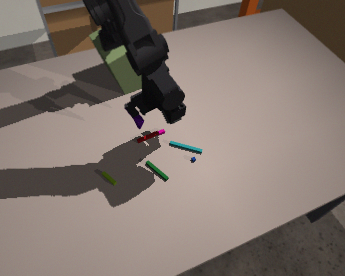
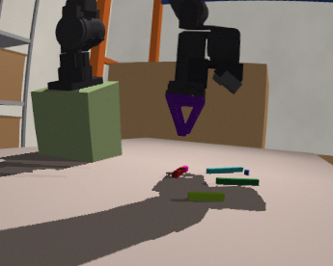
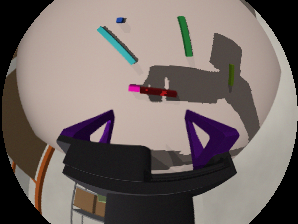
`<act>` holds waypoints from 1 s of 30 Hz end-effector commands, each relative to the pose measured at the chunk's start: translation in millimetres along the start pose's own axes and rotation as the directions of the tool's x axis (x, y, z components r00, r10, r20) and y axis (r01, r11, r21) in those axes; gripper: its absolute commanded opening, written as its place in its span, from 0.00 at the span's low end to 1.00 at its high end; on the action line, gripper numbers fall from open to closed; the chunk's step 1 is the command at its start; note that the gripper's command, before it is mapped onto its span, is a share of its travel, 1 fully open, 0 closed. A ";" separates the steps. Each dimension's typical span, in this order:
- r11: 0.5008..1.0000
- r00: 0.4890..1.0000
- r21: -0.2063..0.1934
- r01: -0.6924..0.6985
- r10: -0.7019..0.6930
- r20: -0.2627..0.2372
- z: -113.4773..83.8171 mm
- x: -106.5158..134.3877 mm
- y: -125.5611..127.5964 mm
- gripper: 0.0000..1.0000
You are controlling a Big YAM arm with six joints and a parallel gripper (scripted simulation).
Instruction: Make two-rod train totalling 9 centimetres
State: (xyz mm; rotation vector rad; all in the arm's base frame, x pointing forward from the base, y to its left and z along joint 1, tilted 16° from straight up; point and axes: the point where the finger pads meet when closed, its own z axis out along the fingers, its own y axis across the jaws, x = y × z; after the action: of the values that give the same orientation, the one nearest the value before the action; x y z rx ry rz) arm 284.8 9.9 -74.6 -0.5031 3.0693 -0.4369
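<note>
A magenta rod (image 1: 161,131) (image 2: 185,169) (image 3: 134,88) and a red rod (image 1: 147,136) (image 2: 179,172) (image 3: 157,92) lie flat on the table, end to end and roughly in one line. I see no clear gap between them; a few millimetres of offset is too small to tell. My gripper (image 2: 182,134) (image 3: 149,113) is open and empty, well above the table. In the wrist view its purple fingers stand wide apart, with the two rods beyond the fingertips. In the top view one finger is hidden behind the wrist.
A turquoise rod (image 1: 185,147) (image 2: 224,170) (image 3: 117,45) lies apart, near the magenta end. Beyond it is a blue rod (image 1: 193,159) (image 2: 246,172) (image 3: 120,20). A green rod (image 1: 157,171) (image 2: 237,181) (image 3: 185,37) and a lime rod (image 1: 108,178) (image 2: 206,197) (image 3: 231,75) lie separately.
</note>
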 end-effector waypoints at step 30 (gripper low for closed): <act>0.974 0.972 0.025 0.223 -0.225 0.075 -12.4 -34.5 -3.7 1.00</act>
State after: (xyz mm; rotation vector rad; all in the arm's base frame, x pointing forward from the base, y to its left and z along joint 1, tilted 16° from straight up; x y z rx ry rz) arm 285.9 10.9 -75.6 -0.8343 3.0257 -0.4389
